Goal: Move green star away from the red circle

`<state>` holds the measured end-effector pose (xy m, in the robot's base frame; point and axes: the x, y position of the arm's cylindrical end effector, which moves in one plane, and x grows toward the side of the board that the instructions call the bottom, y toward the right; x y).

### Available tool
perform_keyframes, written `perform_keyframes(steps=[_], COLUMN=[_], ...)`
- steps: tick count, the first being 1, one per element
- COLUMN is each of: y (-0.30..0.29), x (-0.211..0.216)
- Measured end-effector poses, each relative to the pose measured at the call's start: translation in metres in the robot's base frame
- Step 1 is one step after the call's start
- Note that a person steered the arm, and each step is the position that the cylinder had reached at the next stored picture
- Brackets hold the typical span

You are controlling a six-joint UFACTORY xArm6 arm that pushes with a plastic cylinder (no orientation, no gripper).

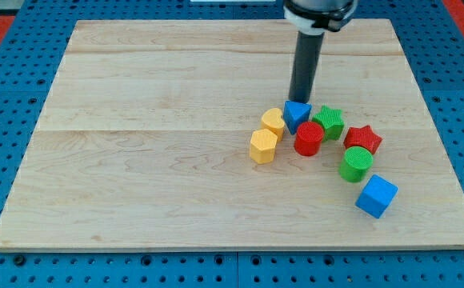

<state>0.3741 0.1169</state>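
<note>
The green star (329, 122) lies right of centre on the wooden board (136, 160), touching the upper right side of the red circle (308, 139). My tip (302, 101) stands just above the blue triangle (297, 114), which sits at the red circle's upper left. The tip is up and to the left of the green star, a short gap away from it.
A yellow heart and a yellow hexagon lie left of the red circle. A red star (363, 138), a green cylinder (355, 164) and a blue cube (376, 197) trail down to the right. Blue pegboard surrounds the board.
</note>
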Motion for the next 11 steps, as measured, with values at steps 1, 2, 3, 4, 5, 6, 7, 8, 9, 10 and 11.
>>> perform_keyframes(steps=[1,2,3,4,5,6,7,8,9,10,11], y=[0.081,0.09,0.053,0.031,0.002,-0.01,-0.063,-0.107,-0.112,-0.137,-0.178], x=[-0.01,0.036,0.067,0.08,0.08,0.069,0.045,0.033,0.0,-0.028,-0.057])
